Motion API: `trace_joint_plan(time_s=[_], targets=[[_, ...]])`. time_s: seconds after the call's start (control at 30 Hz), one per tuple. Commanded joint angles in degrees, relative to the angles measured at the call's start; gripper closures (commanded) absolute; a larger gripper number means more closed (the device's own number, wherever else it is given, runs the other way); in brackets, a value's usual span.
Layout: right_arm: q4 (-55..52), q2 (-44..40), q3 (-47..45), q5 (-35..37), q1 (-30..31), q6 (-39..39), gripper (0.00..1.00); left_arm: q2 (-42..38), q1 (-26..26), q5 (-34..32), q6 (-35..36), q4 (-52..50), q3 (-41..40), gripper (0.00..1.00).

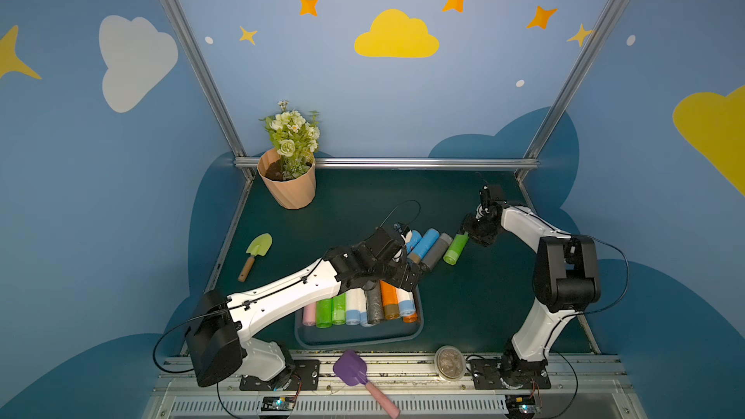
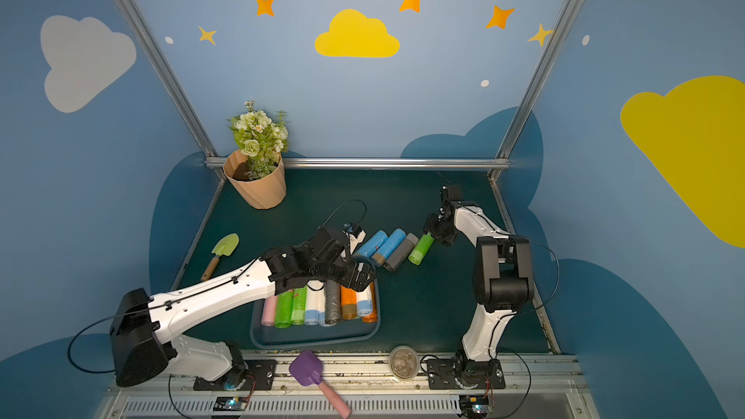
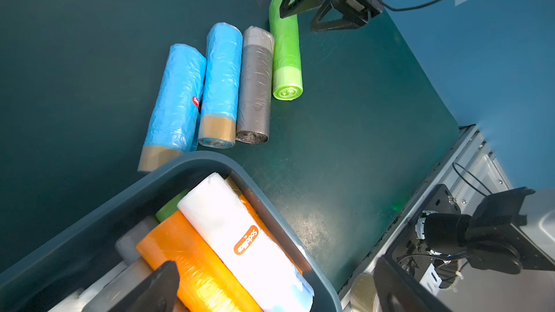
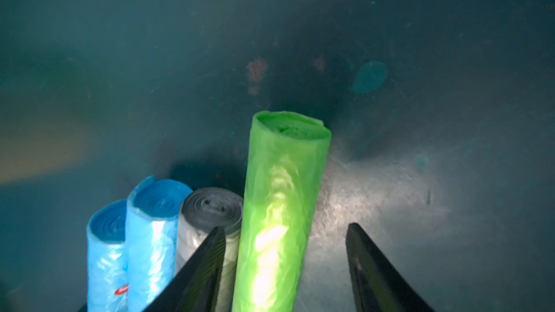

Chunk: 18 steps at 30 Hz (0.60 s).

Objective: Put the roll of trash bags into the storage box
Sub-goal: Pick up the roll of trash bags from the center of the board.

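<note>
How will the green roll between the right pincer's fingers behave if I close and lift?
The green roll is a cylinder lying on the mat, so an off-centre touch probably rolls it. Glossy film looks slippery. Tightly wound end suggests it's fairly stiff.

grey roll [image 3: 255, 85] flanks green roll [image 3: 286, 55], mat [image 3: 360, 115] open

We can read one brand mark clearly. On the white roll [image 3: 219, 211] lying in the storage box [image 3: 192, 159], an orange label [image 3: 246, 240] carries white letters that we read as "Sodolike"; the small print beside them is too fine for us. On a blue roll [image 3: 177, 94] on the table, a red sticker [image 3: 195, 101] shows only "So". The right wrist view shows that sticker [image 4: 121, 290] blurred.
</note>
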Motion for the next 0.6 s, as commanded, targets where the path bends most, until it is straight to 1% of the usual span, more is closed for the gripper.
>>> trace_joint_plan(time_s=[0.0, 0.2, 0.27, 0.43, 0.57], targets=[[-0.7, 1.9, 2.1, 1.6, -0.1, -0.3, 0.38, -1.8, 0.2, -1.3, 0.4, -0.5, -1.4, 0.00], [1.4, 4.5, 1.9, 1.8, -0.1, 0.2, 0.39, -3.7, 0.1, -1.4, 0.5, 2.0, -4.1, 0.00], [1.6, 5.5, 2.3, 1.7, 0.0, 0.2, 0.41, -3.8, 0.2, -0.8, 0.8, 1.8, -3.8, 0.00], [2.1, 6.2, 2.7, 1.1, -0.1, 0.4, 0.58, -3.4, -0.1, -0.2, 0.4, 2.8, -3.4, 0.07], [1.4, 5.5, 2.7, 1.1, -0.2, -0.2, 0.70, -2.6, -1.4, -1.1, 0.0, 3.6, -3.1, 0.09]])
